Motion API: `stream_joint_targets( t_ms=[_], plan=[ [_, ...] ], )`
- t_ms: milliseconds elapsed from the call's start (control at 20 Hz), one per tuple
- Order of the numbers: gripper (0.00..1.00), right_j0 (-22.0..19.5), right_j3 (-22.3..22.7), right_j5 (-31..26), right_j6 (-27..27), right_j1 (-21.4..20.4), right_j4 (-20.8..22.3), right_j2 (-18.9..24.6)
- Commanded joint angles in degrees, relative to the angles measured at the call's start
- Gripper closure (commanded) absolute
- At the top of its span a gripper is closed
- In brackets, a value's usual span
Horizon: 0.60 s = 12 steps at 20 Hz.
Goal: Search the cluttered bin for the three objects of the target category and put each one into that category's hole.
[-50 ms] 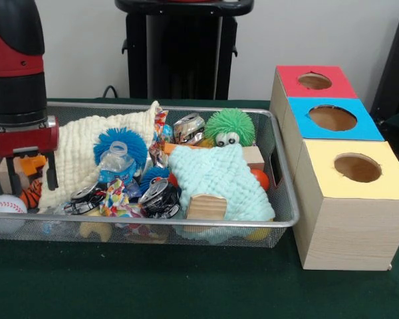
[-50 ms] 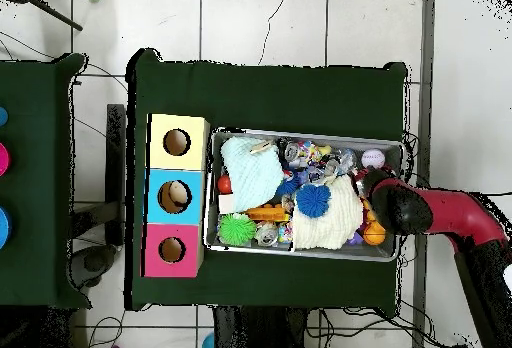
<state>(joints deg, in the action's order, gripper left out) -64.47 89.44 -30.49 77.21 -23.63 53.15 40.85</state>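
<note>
Hand [image 1: 31,174] at left end of wire bin [image 1: 282,193], fingers spread, nothing pinched, orange toy [image 1: 32,163] just behind. Cream cloth [image 1: 86,156], blue spiky ball [image 1: 122,143], crushed cans [image 1: 161,197], mint cloth [image 1: 216,179], green spiky ball [image 1: 230,126] piled inside. Right: box with holes [image 1: 349,173] on counter [image 1: 120,286].

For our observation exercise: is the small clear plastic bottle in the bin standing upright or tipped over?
Upright, roughly. In the front view the plastic bottle has its neck pointing up, wedged between the blue spiky ball and the cream cloth.
</note>
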Motion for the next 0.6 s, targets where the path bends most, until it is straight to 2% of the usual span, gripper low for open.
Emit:
stream_joint_targets(
  t_ms=[50, 600],
  plan=[
    [0.0, 1.4, -3.6, -0.6, -9.0, 3.3, 5.2, -3.9],
    [0.0, 0.3, -3.4, -3.8, -13.8, 1.8, 4.1, -3.1]
  ],
)
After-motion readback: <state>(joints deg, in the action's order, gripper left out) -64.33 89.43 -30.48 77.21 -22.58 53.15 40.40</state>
